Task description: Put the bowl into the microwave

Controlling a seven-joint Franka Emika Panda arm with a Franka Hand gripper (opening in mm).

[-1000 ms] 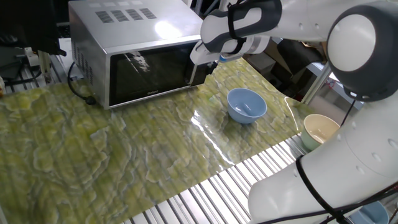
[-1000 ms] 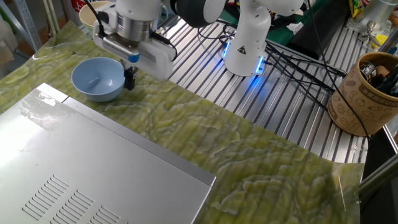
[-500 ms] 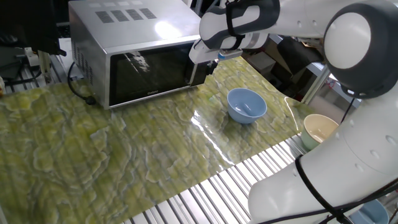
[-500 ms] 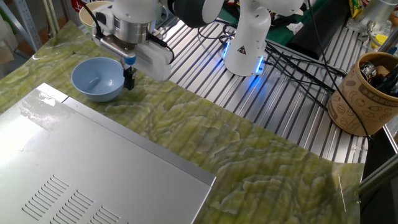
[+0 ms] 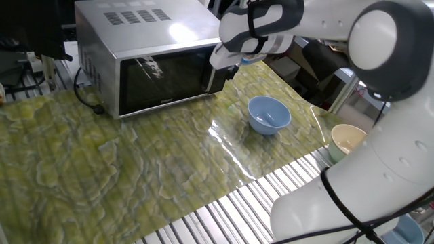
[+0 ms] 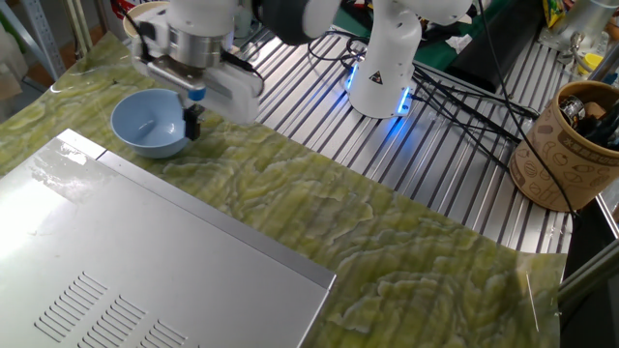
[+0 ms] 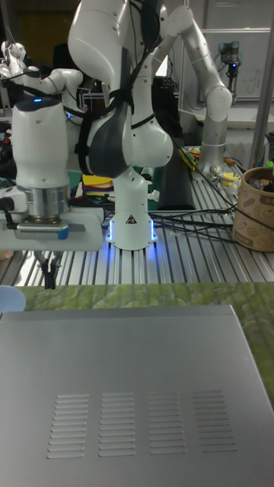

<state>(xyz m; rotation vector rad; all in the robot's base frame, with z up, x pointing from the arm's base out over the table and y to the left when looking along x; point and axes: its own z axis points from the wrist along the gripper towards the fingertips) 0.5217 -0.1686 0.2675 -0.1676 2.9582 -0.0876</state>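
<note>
The light-blue bowl (image 5: 269, 114) sits upright and empty on the green mat, right of the microwave (image 5: 146, 57). The microwave's dark glass door is closed. My gripper (image 5: 230, 70) hangs beside the microwave's right front corner, above and left of the bowl. Seen from the other side, the gripper (image 6: 191, 125) is at the bowl's (image 6: 150, 124) right rim, and its dark fingers are together with nothing between them. The tall view shows the gripper (image 7: 49, 275) just behind the microwave's top (image 7: 129, 380), with a sliver of the bowl (image 7: 9, 298) at the left edge.
A cream bowl (image 5: 348, 141) stands at the mat's right edge on the metal slats. The arm's white base (image 6: 385, 68) and cables sit behind the mat. A brown cup (image 6: 569, 145) with tools stands to one side.
The gripper has shifted a little sideways toward the bowl, away from the microwave's corner. The bowl and the microwave have not moved.
</note>
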